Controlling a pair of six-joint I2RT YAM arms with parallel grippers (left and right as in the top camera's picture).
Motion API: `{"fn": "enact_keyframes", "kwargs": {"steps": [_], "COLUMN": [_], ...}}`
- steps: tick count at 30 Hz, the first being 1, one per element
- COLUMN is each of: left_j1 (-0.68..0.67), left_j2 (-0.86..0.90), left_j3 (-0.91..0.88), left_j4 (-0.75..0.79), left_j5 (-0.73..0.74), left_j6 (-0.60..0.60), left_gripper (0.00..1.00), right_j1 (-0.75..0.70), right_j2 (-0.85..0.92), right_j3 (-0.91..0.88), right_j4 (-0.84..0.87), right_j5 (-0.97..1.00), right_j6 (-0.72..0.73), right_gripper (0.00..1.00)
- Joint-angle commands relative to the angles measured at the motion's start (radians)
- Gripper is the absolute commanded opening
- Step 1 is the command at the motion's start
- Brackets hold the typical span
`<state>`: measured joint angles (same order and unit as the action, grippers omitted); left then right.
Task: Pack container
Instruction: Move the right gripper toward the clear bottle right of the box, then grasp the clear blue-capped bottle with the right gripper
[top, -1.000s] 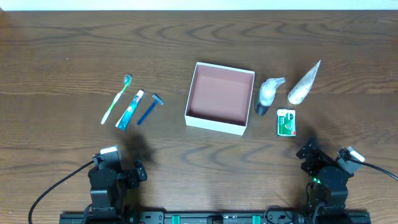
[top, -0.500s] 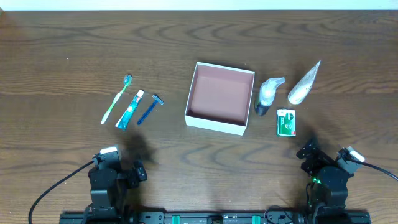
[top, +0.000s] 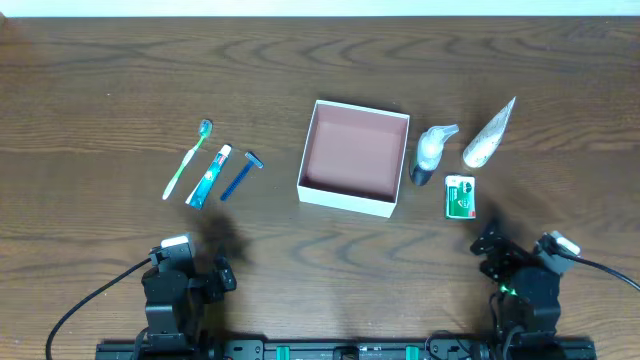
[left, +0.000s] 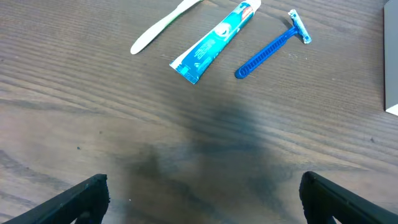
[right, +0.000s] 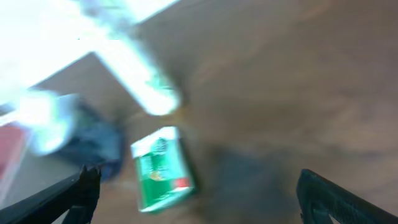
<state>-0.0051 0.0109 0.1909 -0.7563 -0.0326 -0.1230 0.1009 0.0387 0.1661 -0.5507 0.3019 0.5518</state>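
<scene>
- The square, shallow white cardboard container (top: 347, 199) with a dusty pink-brown inside sits mid-table. It is open-topped with nothing in it, so judging by that, packing has not begun.
- On the left-arm side of the container lie a green-and-white toothbrush (top: 187, 160), a blue-and-white toothpaste tube (top: 208, 176) and a blue plastic disposable razor (top: 240, 175). They lie close together, roughly parallel and flat on the wood. The razor is nearest the container.
- On the right-arm side of the container, a white pump bottle with a dark base (top: 430, 153) lies just beside the wall. A white tapered tube (top: 488, 134) lies farther out, and a small green-and-white carton (top: 460, 195) is nearer the robot.
- Each group appears to lie on its own arm's side of the container, probably so that neither arm has to cross over the box.
- The left gripper (left: 202, 199) hovers on the robot's side of the container with its jaws spread wide. It holds nothing, and the three slim items are in its view ahead.
- The right gripper (right: 199, 199) also has its jaws wide apart and empty. Its wrist view is badly blurred, but the green carton is centred ahead, so that looks like the likely first pick.
</scene>
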Motion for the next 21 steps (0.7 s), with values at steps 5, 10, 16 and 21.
{"fn": "enact_keyframes", "kwargs": {"steps": [5, 10, 16, 21], "left_j1": [-0.004, -0.004, -0.004, -0.004], "left_j2": [-0.007, -0.007, -0.007, -0.007], "left_j3": [-0.017, -0.017, -0.017, -0.017], "left_j4": [-0.008, -0.008, -0.008, -0.008], "left_j5": [0.003, 0.003, 0.003, 0.003], "left_j6": [0.013, 0.013, 0.013, 0.013], "left_gripper": [0.98, 0.98, 0.98, 0.98], "right_j1": [0.018, 0.018, 0.019, 0.060], "right_j2": [0.087, 0.354, 0.819, 1.185], "right_j3": [0.167, 0.427, 0.891, 1.285], "right_j4": [0.008, -0.074, -0.381, -0.654], "right_j5": [-0.324, -0.414, -0.426, -0.425], "right_j6": [-0.150, -0.178, -0.287, -0.345], "right_gripper": [0.99, 0.99, 0.99, 0.99]}}
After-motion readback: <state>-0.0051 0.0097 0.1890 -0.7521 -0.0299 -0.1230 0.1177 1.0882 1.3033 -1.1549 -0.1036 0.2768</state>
